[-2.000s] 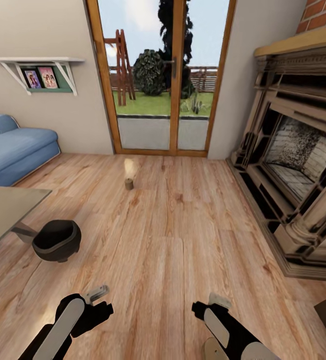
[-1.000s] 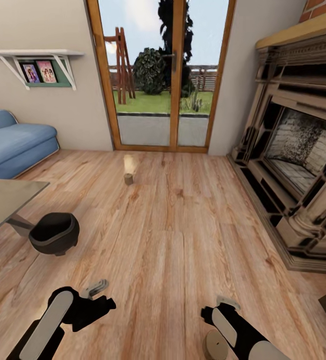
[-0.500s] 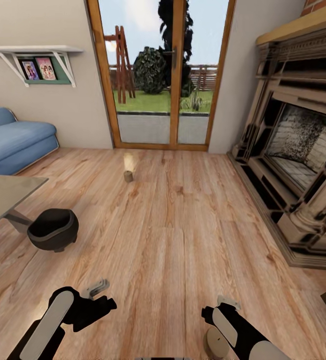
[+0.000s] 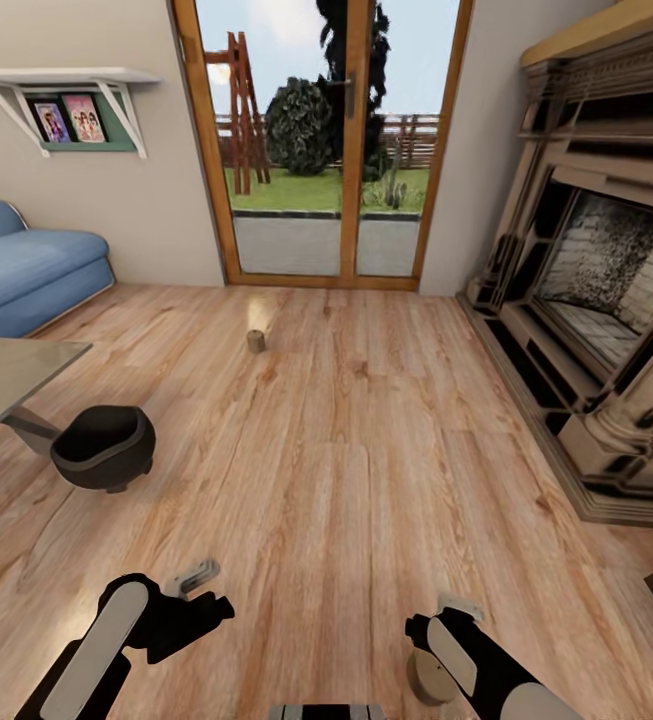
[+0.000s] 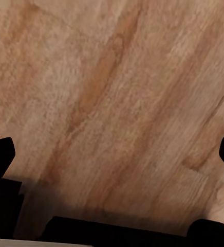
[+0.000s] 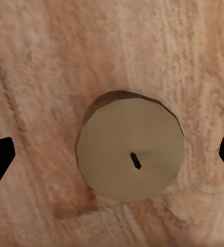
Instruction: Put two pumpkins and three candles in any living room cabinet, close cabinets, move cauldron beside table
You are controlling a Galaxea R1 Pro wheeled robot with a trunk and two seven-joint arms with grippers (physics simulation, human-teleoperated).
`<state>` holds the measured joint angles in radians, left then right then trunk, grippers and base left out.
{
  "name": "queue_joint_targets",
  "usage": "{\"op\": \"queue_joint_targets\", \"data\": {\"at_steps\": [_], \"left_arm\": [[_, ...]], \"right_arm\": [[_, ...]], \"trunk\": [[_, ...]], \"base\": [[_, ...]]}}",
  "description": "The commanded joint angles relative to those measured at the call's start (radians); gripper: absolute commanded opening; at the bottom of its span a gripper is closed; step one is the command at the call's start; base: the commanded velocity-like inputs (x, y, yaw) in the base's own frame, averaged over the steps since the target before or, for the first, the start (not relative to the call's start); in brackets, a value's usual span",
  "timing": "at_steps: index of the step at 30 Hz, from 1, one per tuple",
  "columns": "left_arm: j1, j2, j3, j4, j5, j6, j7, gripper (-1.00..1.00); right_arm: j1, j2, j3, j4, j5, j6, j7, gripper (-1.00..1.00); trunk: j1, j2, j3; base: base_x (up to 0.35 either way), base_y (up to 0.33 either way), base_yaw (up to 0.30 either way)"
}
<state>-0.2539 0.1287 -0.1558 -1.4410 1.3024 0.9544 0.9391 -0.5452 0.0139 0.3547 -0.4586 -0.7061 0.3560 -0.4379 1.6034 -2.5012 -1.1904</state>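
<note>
Hovering over 1 candle [image 6: 130, 148] on the plank floor [image 4: 366, 450], the right gripper [image 6: 112, 154] looks straight down at the wick, fingers spread wide with nothing between them; in the head view that candle [image 4: 428, 678] sits just under the right wrist. Left gripper [image 5: 112, 154] is also wide and empty above bare boards. A 2nd candle [image 4: 256, 341] stands well ahead, toward the glass doors [image 4: 316, 150]. Cauldron [image 4: 103, 447] rests just beside the table [image 4: 6, 385] leg, near the sofa [image 4: 26, 275]. Step judged: collecting candles. Next move likely calls for lowering the right arm squarely over the candle, then pinching its sides.
</note>
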Motion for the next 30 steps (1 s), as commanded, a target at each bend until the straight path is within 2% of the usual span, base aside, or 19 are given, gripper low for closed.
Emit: {"op": "queue_joint_targets", "data": {"at_steps": [1, 6, 19, 23, 30], "left_arm": [[-0.001, 0.001, -0.002, -0.001, 0.009, 0.000, 0.010, 1.00], [-0.001, 0.000, -0.002, -0.001, 0.009, 0.000, 0.010, 1.00], [-0.001, 0.000, -0.005, -0.001, 0.009, 0.000, 0.010, 1.00], [-0.001, 0.000, -0.004, -0.001, 0.009, 0.000, 0.010, 1.00], [-0.001, 0.001, 0.000, -0.001, 0.009, 0.001, 0.010, 1.00]], "right_arm": [[0.000, -0.006, 0.008, 0.001, -0.007, 0.002, -0.007, 1.00], [0.001, -0.019, 0.008, 0.003, -0.005, -0.007, -0.004, 1.00], [0.001, -0.019, 0.009, 0.010, -0.006, -0.008, -0.004, 1.00], [0.001, -0.017, 0.009, 0.023, -0.006, -0.008, -0.004, 1.00], [0.001, -0.017, 0.009, 0.026, -0.006, -0.009, -0.003, 1.00]], "trunk": [[0.000, -0.001, -0.005], [0.002, -0.002, -0.024], [0.008, -0.005, -0.074], [0.008, -0.005, -0.074], [0.011, -0.006, -0.098]], "base": [[0.000, 0.000, 0.000], [0.000, 0.000, 0.000], [0.000, 0.000, 0.000], [0.000, 0.000, 0.000], [0.000, 0.000, 0.000]]}}
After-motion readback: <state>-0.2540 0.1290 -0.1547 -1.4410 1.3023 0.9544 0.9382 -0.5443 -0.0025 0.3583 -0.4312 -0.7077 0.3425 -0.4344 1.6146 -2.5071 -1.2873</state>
